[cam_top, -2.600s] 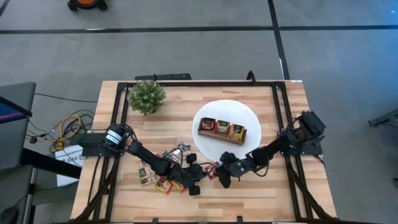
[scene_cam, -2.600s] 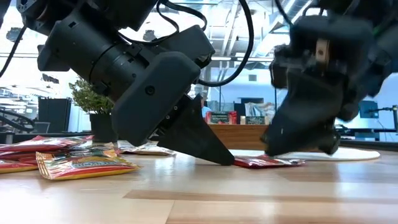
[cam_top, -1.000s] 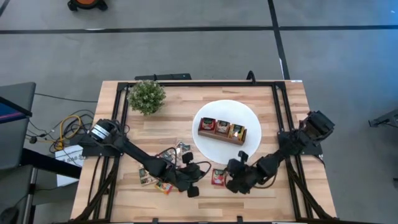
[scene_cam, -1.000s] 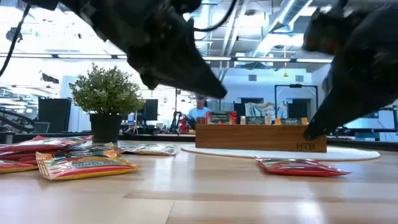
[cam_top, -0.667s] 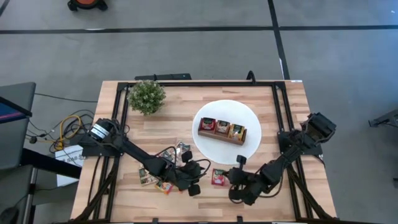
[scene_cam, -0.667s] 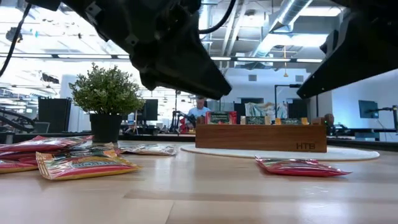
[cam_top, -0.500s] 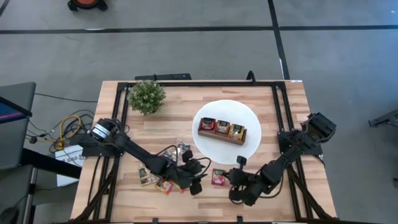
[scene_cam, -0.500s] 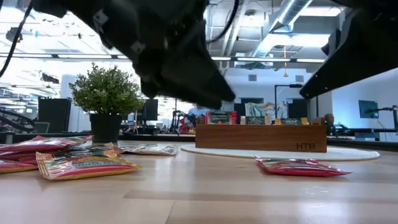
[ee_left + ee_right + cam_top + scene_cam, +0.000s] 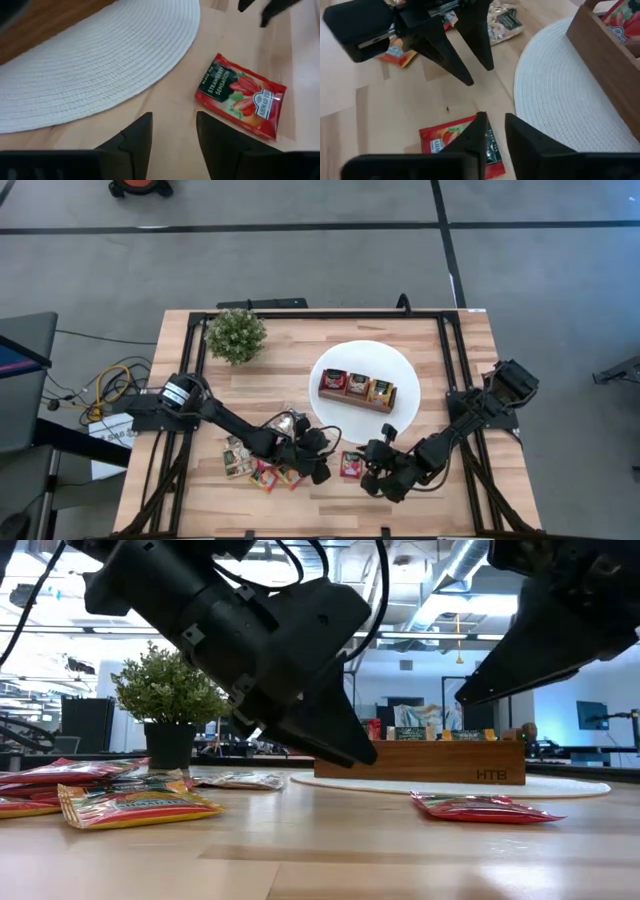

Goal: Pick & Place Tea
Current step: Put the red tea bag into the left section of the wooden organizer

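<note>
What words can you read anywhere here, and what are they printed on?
"STRAWBERRY SENSATION": lone red tea sachet on the table.
"AHMAD TEA": its crest, partly legible.
"HTB": front of the wooden tray on the white plate.
Print on the other sachets and the tray's labels: too small to read.

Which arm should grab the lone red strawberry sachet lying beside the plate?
Right. The right gripper hangs slightly open well above the red strawberry sachet. The left gripper, also open, sits farther off, with the sachet to one side.
</note>
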